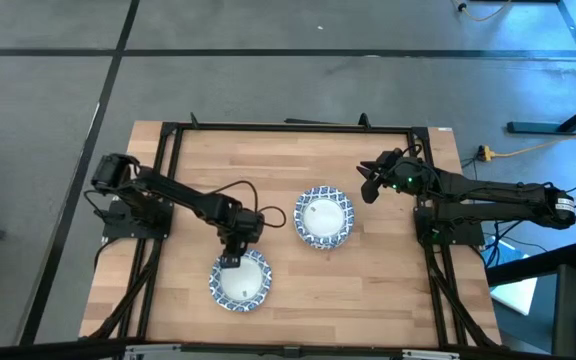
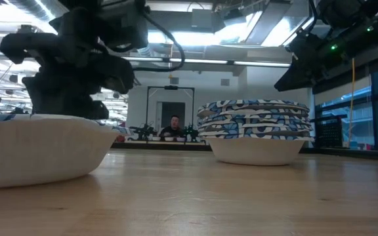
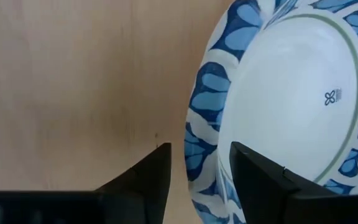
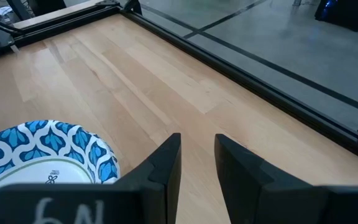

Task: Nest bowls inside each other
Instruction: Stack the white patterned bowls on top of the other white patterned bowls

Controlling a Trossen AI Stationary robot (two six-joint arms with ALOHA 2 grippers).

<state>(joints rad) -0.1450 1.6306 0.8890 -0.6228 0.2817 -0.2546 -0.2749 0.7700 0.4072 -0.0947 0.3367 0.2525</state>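
From above, two sets of bowls are sitting on the wooden bench (image 1: pixel 198 170): a nested stack of bowls (image 1: pixel 323 217) near the middle and a single bowl (image 1: pixel 240 280) closer to the front edge, well apart from the stack. The left pincer (image 1: pixel 231 259) is hanging over the far rim of the single bowl, while the right pincer (image 1: pixel 371 183) is hovering above bare bench just beside the stack, on its right. At bench level, the single bowl (image 2: pixel 41 149) is filling the near left of the picture with the left arm's dark pincer (image 2: pixel 71 78) sitting right above its rim, and the stack of bowls (image 2: pixel 254 131) is showing several blue-and-white patterned rims layered one in another; the right arm (image 2: pixel 327 46) is hanging high at the upper right, clear of the stack, and a person (image 2: pixel 174 126) is showing far off in the room behind. Through the left wrist camera, the left pincer (image 3: pixel 197 171) is standing narrowly parted, its fingers (image 3: pixel 151 174) straddling the patterned rim of the single bowl (image 3: pixel 291 93), one inside and one outside. Through the right wrist camera, the right pincer (image 4: pixel 197 162) is standing narrowly parted and holding nothing, over bare wood, with the stack's top bowl (image 4: pixel 42 155) just beside it.
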